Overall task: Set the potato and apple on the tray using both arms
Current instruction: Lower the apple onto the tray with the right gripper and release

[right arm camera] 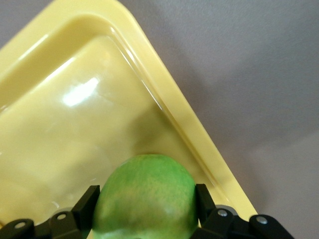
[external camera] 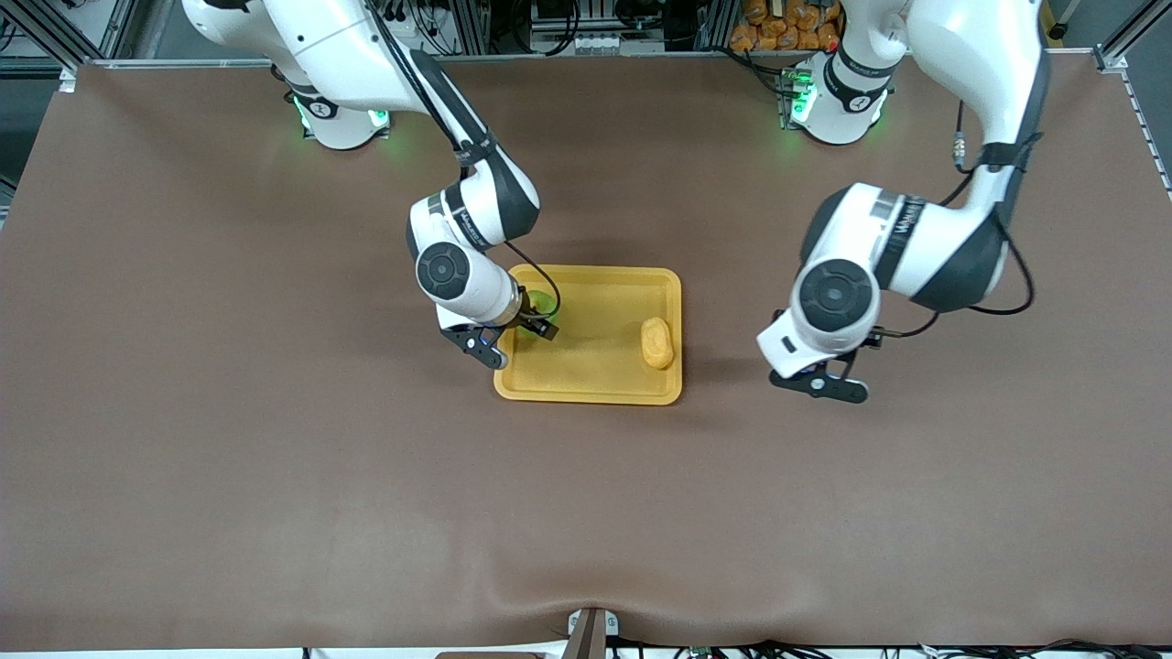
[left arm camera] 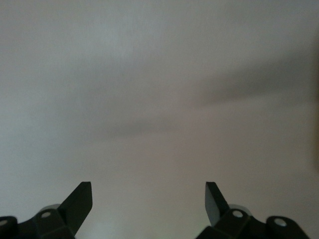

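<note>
Brown table (external camera: 275,458) underneath. Right gripper (right arm camera: 147,211) clamped on apple (right arm camera: 144,199) over tray (external camera: 595,384) edge at right arm's end. Left gripper (left arm camera: 148,204) spread wide, empty, above bare table beside tray. Potato (external camera: 657,342) lying inside tray's opposite edge.

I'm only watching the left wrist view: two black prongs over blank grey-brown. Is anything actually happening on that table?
Observer: Yes. The right gripper is shut on a round bright-green apple over a shallow yellow-orange plastic tray.
Operator: Is that tray empty?
Observer: No, a bumpy yellow-orange oval potato lies in it, at the left arm's end.
Operator: And my prongs?
Observer: Your left gripper hangs open over bare table beside the tray, holding nothing.
</note>
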